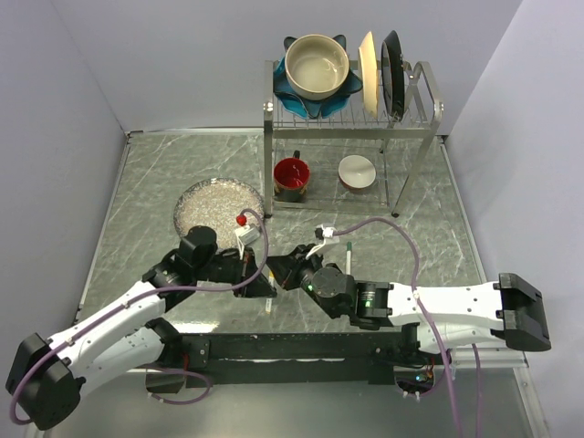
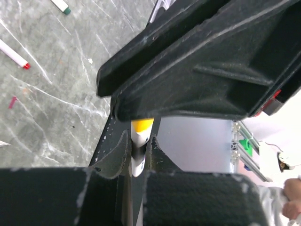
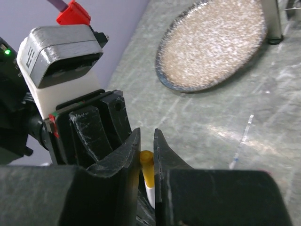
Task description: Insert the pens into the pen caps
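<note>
My two grippers nearly meet tip to tip above the table's near middle. In the left wrist view my left gripper (image 2: 140, 141) is shut on a white-barrelled pen (image 2: 137, 162) whose yellow end (image 2: 142, 125) points into the right gripper's black body. From the right wrist, my right gripper (image 3: 146, 141) is shut on the yellow pen cap (image 3: 147, 165), with white barrel showing just below it. Seen from above, the left gripper (image 1: 258, 285) and right gripper (image 1: 285, 272) nearly touch. A red-ended pen (image 2: 14, 54) and a green-ended pen (image 2: 61, 5) lie on the table.
A speckled plate (image 1: 219, 205) lies just beyond the left gripper. Behind it stands a wire dish rack (image 1: 351, 123) with a red cup (image 1: 292, 173) and a white bowl (image 1: 357, 171) under it, and a large bowl (image 1: 317, 66) and upright plates (image 1: 381, 73) on top.
</note>
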Motion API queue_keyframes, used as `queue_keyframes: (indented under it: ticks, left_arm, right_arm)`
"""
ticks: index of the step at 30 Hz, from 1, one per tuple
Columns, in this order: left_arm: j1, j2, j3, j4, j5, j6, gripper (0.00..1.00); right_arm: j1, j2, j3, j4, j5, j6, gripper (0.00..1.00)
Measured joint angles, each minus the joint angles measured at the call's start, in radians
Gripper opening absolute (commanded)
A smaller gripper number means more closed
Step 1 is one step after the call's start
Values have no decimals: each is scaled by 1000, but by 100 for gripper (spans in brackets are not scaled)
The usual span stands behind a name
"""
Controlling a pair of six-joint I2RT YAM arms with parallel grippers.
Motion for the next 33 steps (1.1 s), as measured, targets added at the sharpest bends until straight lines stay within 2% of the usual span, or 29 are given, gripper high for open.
queue_keyframes:
  ticks: [6, 16, 23, 33]
  left_arm:
    - [0, -41, 11, -61, -31, 49, 1]
    - [17, -115, 10, -157, -111, 94, 1]
    - [111, -111, 11, -142, 1, 86, 1]
    - [127, -103, 6, -79, 73, 24, 1]
  right_arm:
    - [0, 23, 3, 26, -17, 69, 0]
    - [0, 82, 71, -23, -15, 145, 0]
    - [14, 97, 140, -120, 64, 132, 0]
    - [54, 130, 203, -161, 159, 92, 0]
